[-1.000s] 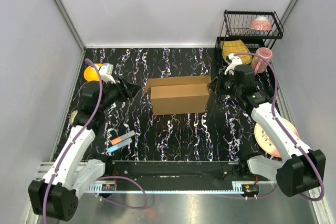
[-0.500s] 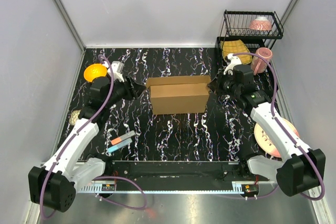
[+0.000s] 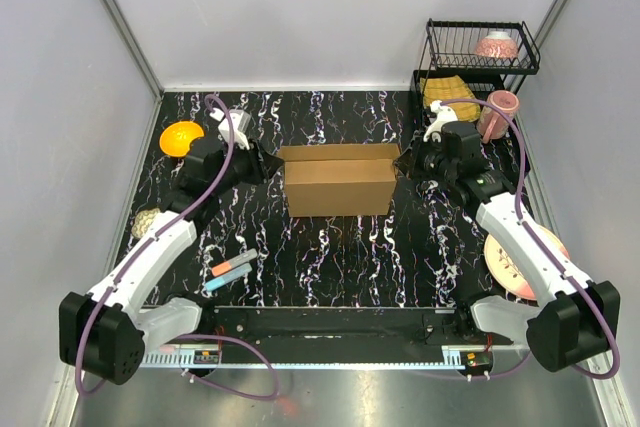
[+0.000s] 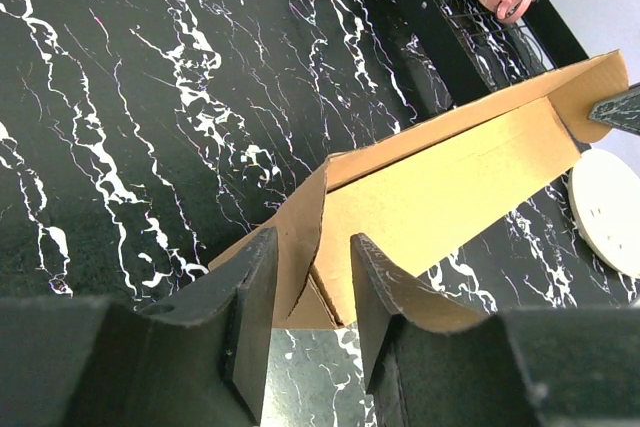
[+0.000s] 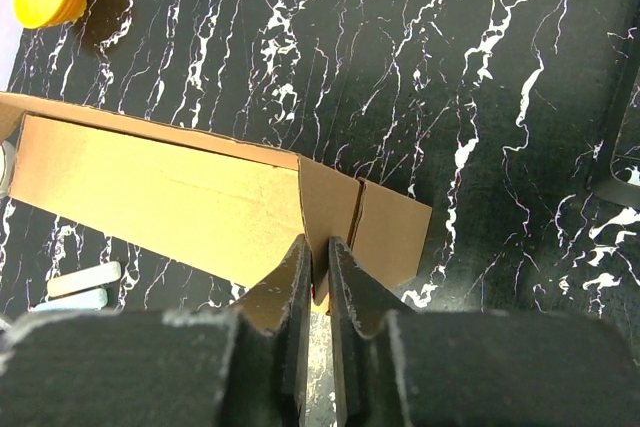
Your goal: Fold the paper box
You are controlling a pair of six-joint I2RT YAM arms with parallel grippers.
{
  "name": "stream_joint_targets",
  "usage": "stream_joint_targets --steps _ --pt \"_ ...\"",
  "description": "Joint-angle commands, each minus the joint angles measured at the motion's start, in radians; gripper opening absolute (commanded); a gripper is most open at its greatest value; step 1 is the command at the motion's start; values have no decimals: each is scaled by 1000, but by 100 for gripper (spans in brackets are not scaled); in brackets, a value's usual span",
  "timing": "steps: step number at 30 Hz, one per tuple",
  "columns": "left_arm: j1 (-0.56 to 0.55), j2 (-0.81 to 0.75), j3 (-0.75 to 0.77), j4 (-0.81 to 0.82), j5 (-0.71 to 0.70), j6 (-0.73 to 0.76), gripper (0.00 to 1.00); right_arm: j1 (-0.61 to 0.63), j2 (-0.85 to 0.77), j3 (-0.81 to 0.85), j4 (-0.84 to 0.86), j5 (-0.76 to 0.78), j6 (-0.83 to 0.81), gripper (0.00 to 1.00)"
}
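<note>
The paper box (image 3: 338, 185) is a brown cardboard mailer standing long-side toward me in the middle of the table, its top open. My left gripper (image 3: 266, 162) is at the box's left end. In the left wrist view its jaws (image 4: 313, 243) stand apart, and the left end flap (image 4: 298, 247) rises on edge between them, nearer the left finger. My right gripper (image 3: 406, 162) is at the right end. In the right wrist view it (image 5: 320, 245) is shut on the right end flap (image 5: 330, 202), which stands between the tips.
An orange bowl (image 3: 181, 136) sits at the back left, and a small pale object (image 3: 147, 220) lies near the left edge. Two chalk-like sticks (image 3: 230, 269) lie front left. A black wire rack (image 3: 480, 47), a pink mug (image 3: 500, 112) and a plate (image 3: 512, 259) are on the right.
My left arm has shifted slightly right at the box's left end, and its jaws have narrowed around the flap. The right arm has barely moved.
</note>
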Motion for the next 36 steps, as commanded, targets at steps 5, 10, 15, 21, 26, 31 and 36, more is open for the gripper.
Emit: stream_joint_targets --steps 5,10,15,21,26,31,36 --pt "-14 19 51 47 -54 32 22 17 12 51 -26 4 17 13" --pt "-17 20 62 47 -53 22 11 25 20 70 -35 9 41 12" --pt "-32 23 65 47 -66 17 5 35 35 96 -61 9 78 8" --pt "-57 25 65 45 -85 6 1 58 52 110 -73 19 116 2" --pt "-83 25 63 45 -115 -14 0 92 66 113 -84 55 115 0" --pt "-84 23 71 22 -137 -37 0 118 57 93 -98 168 57 0" --pt "-84 17 80 16 -148 -66 0 127 55 50 -90 259 34 0"
